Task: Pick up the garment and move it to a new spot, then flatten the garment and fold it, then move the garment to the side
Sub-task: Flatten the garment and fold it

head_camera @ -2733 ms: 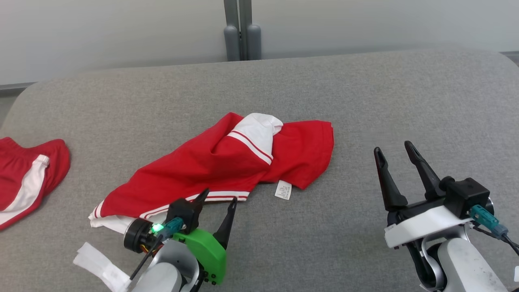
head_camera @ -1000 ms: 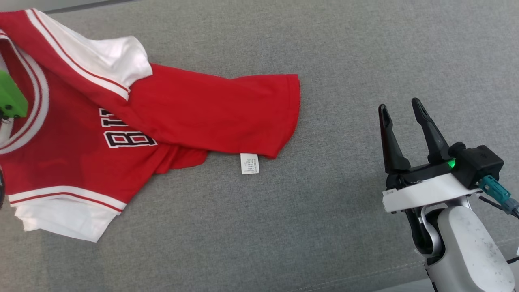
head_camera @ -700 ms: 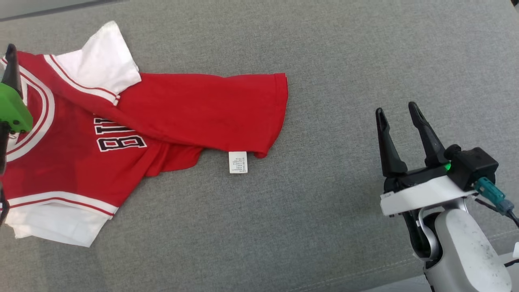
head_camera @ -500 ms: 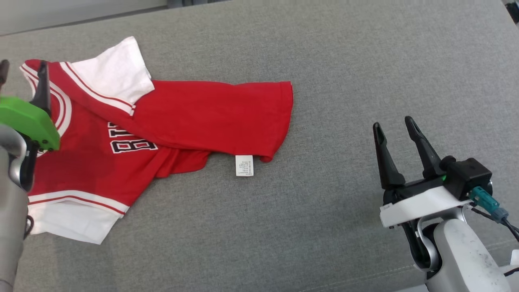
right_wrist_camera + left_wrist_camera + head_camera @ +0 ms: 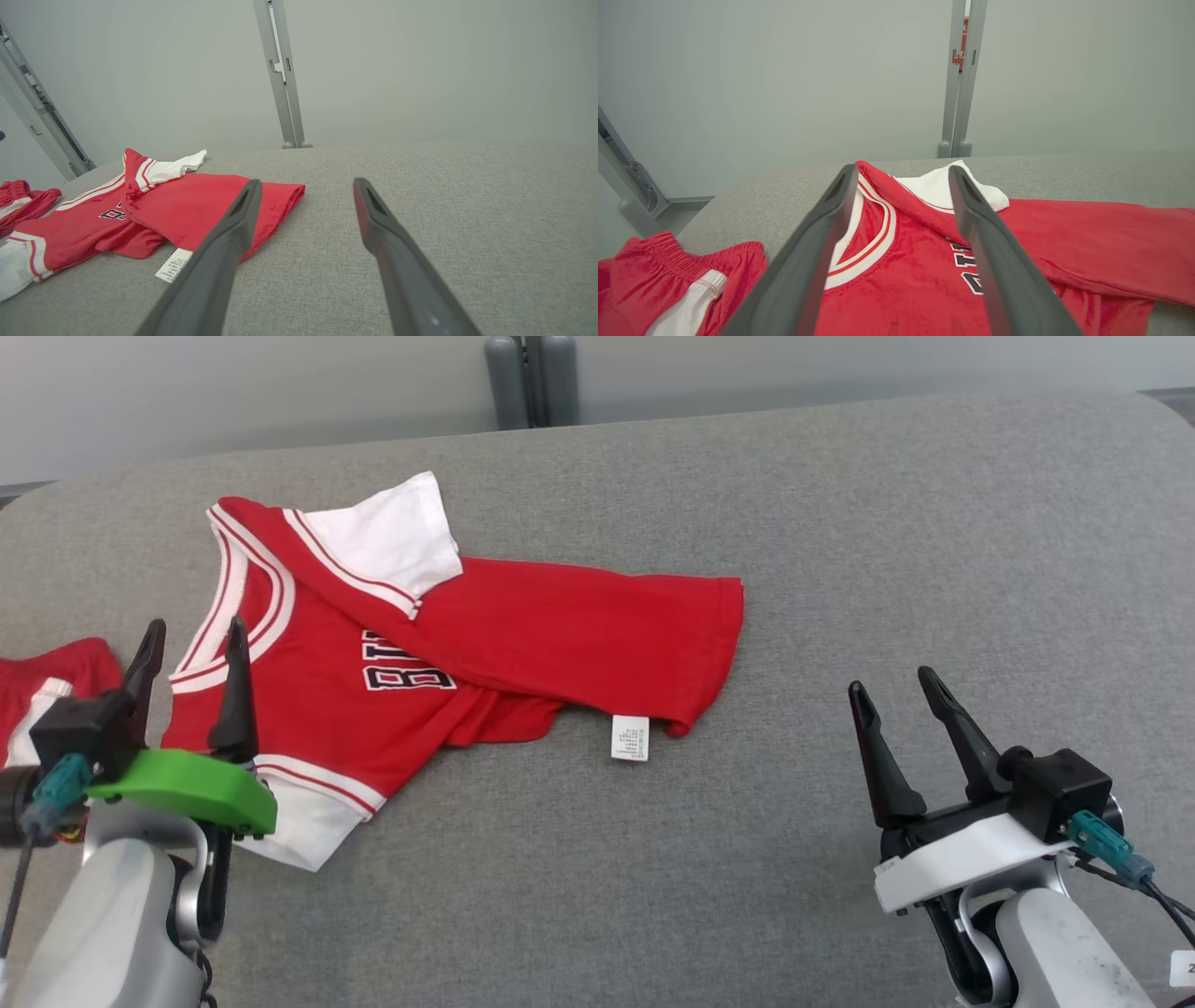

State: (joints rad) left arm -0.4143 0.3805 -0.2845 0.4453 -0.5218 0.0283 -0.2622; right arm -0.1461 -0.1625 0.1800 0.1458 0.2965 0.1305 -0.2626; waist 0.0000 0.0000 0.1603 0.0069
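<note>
While both grippers stand spread with nothing between the fingers, the red jersey (image 5: 401,663) lies loose on the grey padded table (image 5: 887,523), front up, with its black lettering partly covered.

Left gripper (image 5: 191,627): jaws wide apart, empty, at the jersey's collar side, tips over the white-and-red neck trim. It hovers well above the fabric, not touching it. In the left wrist view its fingers (image 5: 812,242) frame the neckline with nothing pinched.

Right gripper (image 5: 887,677): jaws apart, empty, well apart from the jersey, out past its hem end over bare table.

Jersey not flat: part of the body is folded diagonally across the chest. One white sleeve (image 5: 387,537) is flipped up at the jersey's far side. The other white sleeve (image 5: 308,821) is at its near side, just beside the left gripper's green mount (image 5: 187,789). White care label (image 5: 629,738) sticks out from the jersey's near edge, flat on the table.

Red shorts (image 5: 65,672) with a white stripe lie beyond the jersey's collar side, near but apart from it, cut off by the frame edge.

The table's rounded far edge runs behind the jersey, with a grey post (image 5: 529,378) and pale wall beyond. Wide bare table lies between the jersey's hem and the right gripper, and more in front of the jersey's near edge.
</note>
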